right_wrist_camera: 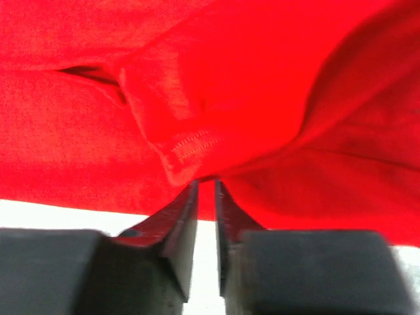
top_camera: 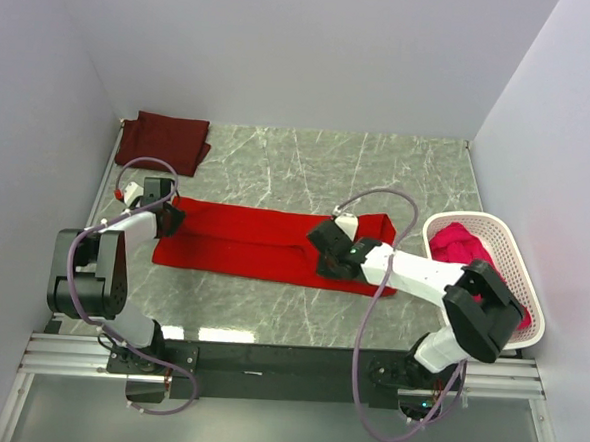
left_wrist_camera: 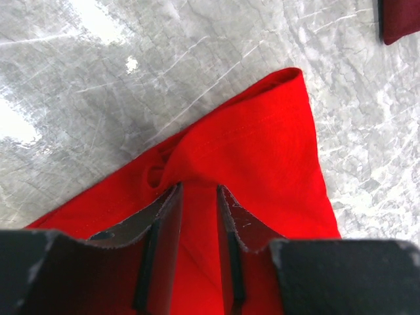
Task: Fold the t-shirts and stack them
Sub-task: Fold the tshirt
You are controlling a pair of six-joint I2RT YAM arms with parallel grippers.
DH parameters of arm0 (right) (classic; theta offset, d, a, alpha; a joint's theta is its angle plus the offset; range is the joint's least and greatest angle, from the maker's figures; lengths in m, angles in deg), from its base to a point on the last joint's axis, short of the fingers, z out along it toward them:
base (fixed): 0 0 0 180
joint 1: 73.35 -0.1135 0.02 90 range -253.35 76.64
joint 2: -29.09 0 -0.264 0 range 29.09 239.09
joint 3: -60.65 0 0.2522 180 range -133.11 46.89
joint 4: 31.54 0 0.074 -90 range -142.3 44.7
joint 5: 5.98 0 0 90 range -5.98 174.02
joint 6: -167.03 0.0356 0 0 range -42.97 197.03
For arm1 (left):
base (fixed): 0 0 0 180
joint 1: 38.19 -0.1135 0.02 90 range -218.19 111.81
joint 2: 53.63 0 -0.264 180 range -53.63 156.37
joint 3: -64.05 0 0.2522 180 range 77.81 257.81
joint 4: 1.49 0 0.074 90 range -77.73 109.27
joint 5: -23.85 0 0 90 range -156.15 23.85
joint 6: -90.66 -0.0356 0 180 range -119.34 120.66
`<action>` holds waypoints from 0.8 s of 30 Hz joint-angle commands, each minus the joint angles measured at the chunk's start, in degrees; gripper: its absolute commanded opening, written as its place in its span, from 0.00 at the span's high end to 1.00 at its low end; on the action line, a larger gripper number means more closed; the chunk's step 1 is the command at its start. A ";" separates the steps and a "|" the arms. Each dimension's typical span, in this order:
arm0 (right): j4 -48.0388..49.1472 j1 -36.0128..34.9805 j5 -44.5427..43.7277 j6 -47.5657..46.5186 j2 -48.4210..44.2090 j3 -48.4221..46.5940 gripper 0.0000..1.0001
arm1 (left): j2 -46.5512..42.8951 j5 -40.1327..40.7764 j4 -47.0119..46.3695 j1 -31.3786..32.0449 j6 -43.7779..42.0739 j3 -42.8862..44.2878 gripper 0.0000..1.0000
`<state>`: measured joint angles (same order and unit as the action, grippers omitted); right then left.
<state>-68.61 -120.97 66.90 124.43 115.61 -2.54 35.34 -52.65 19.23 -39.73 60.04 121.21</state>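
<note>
Where it lies as a long folded strip across the middle of the surface, the red t-shirt runs from 9 o'clock toward 3 o'clock, its near edge slanting slightly toward 4. The left fingers sit on its 9 o'clock end and the right fingers on the cloth near its 3 o'clock end.

From above, neither pair can be read. The left wrist camera settles one: the left fingers stand narrow, with red cloth lying smooth below and between them, not gripped, near a hemmed corner that lies flat on the marble. The right wrist camera shows the right fingers set close together with a stitched hem right at their tips; I cannot tell whether they pinch it.

A folded maroon t-shirt rests in the 10 o'clock corner, well apart from the red one; only its edge reaches the left wrist view. A pinkish-red t-shirt is heaped in a white basket at 3 o'clock, just beside the right arm.

Bare marble stretches toward 12 o'clock behind the strip, and a thinner band lies toward 6.
</note>
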 commanded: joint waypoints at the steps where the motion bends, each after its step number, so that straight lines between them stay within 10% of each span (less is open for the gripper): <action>1: 2.83 -0.90 -4.14 2.35 -5.74 1.96 0.75 | -1.17 -1.10 -0.46 -0.39 -0.84 2.22 0.67; 10: -3.75 1.64 -10.73 1.21 -13.83 -0.74 0.44 | -1.69 -4.18 -1.33 -0.39 -3.03 4.15 0.65; 24: 0.72 22.21 -0.81 -7.14 1.18 -7.51 0.43 | -1.96 -13.84 -0.46 8.30 -9.62 10.56 0.63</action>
<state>-69.86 -99.51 64.49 118.64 114.45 -6.06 33.83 -62.40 19.08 -34.64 53.57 128.29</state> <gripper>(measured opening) 0.568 0.370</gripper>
